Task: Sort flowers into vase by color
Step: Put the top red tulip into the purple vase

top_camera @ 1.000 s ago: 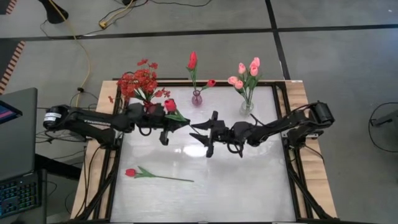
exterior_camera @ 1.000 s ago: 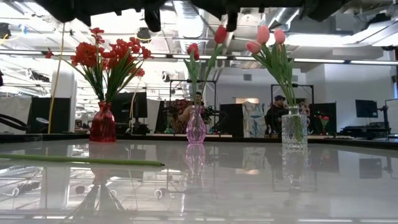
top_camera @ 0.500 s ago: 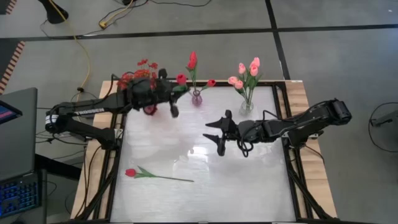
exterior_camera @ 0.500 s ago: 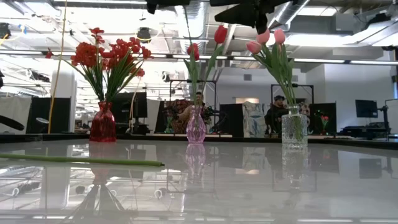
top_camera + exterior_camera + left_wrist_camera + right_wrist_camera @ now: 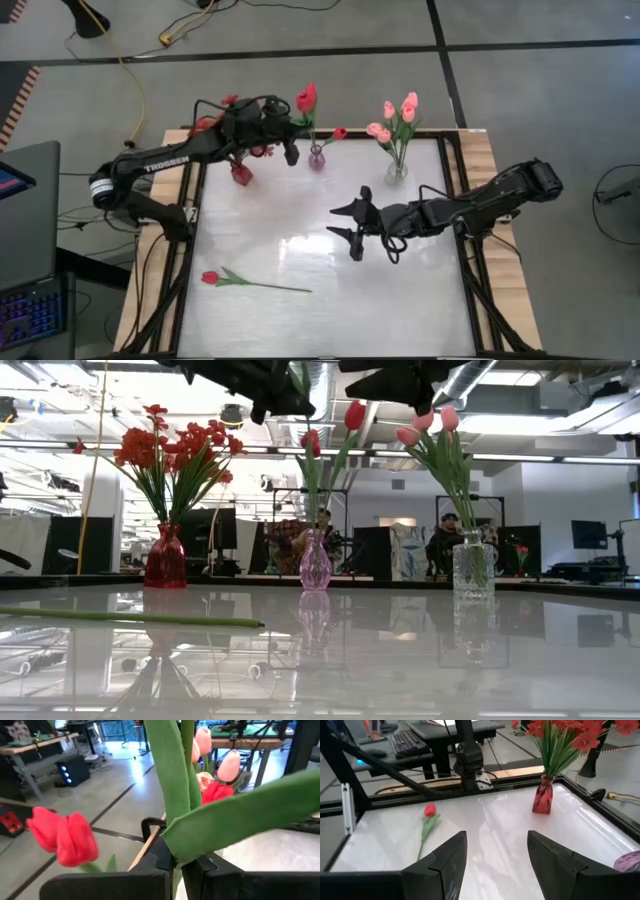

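High view shows 3 vases along the far edge of the white table [image 5: 330, 290]: a red vase [image 5: 241, 174] on the left, a small purple vase [image 5: 316, 158] in the middle and a clear glass vase [image 5: 397, 172] on the right. The red vase carries 1 spray of small red blossoms [image 5: 170, 452]. The purple vase holds 2 red tulips [image 5: 352, 416], seen in the low view as 1 taller and 1 shorter bud. The clear vase holds pink tulips [image 5: 398, 117], at least 4 buds; the exact number is hard to tell. 1 more red tulip, the loose tulip [image 5: 248, 281], lies flat on the table near the front-left corner, well apart from both arms.

The left gripper [image 5: 291, 153] hangs above the table's far edge, between the red and purple vases, just beside the purple one. Its fingers are clamped on the green stem of a held tulip [image 5: 187, 775], as the left wrist view shows.

The right gripper [image 5: 349, 222] hovers over the middle of the table, fingers spread apart and holding nothing.
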### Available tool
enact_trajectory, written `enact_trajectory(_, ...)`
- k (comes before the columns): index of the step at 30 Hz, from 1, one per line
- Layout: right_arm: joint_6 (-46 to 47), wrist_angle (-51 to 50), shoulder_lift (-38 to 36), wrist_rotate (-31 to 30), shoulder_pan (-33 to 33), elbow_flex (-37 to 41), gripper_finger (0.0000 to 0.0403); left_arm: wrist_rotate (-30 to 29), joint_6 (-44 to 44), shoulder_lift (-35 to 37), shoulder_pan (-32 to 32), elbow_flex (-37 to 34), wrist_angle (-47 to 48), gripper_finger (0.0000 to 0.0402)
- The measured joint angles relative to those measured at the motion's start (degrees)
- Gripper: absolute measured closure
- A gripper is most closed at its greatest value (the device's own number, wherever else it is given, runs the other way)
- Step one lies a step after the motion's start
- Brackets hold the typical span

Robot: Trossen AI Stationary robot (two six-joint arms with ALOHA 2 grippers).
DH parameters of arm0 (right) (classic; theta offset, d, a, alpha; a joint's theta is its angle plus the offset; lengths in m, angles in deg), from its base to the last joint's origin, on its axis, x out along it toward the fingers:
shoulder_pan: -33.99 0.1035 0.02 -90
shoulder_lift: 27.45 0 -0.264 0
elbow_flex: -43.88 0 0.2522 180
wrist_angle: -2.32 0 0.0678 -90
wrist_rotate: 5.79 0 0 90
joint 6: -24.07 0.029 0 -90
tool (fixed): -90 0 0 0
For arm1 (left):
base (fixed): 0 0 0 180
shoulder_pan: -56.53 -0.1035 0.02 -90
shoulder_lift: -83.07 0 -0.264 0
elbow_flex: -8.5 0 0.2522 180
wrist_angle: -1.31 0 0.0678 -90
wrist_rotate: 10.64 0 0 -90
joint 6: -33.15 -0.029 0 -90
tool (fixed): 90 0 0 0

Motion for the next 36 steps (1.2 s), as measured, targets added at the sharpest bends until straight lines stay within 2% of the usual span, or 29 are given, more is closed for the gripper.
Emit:
enact_trajectory(26,-0.3,-1.1,0.1,-1.0,-0.8,0.0,0.0170,0.3,-1.5,-1.1,-2.2,0.0,-0.6,0.0399)
enact_trajectory(36,-0.2,-1.1,0.1,-1.0,-1.3,0.0,0.0170,1.7,-1.4,-5.0,-2.1,0.0,-0.3,0.0399)
